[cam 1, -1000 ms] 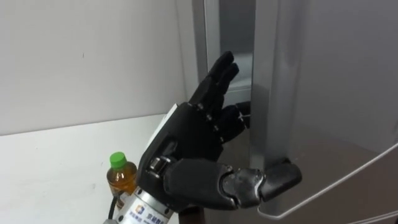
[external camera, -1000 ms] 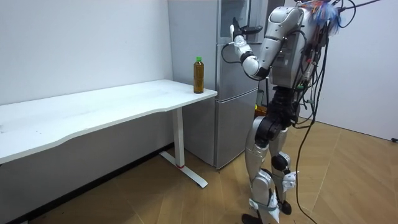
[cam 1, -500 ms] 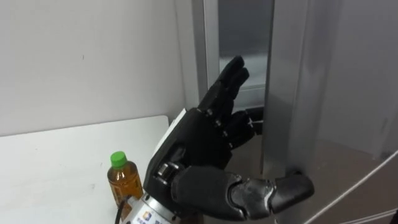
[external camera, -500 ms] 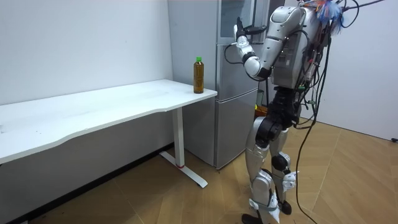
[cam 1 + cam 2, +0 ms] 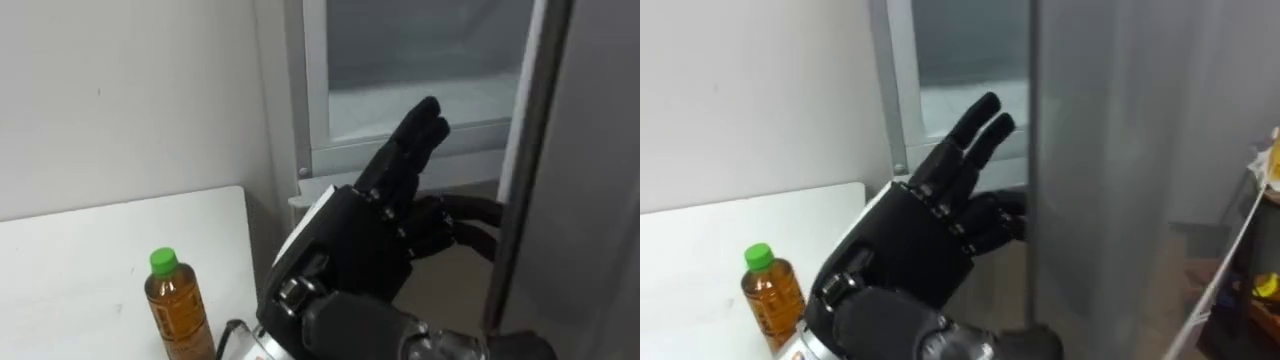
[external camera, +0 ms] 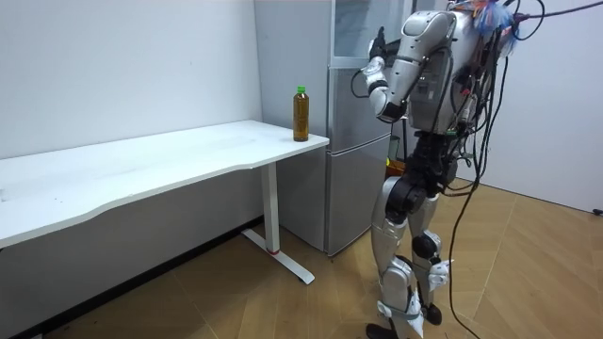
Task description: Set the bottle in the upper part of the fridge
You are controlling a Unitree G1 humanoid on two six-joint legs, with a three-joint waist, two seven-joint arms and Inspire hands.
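Bottle (image 5: 178, 305) x1 on table (image 5: 80, 260), L hand (image 5: 350, 250) raised flat.

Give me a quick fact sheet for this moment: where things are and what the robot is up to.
Robot: stands facing the fridge, next to the white table
Left robot hand: raised, open, at the edge of the upper door
Upper door: partly open
Bottle: upright near the table's corner, green cap on, not held
Task status: bottle not yet in the fridge
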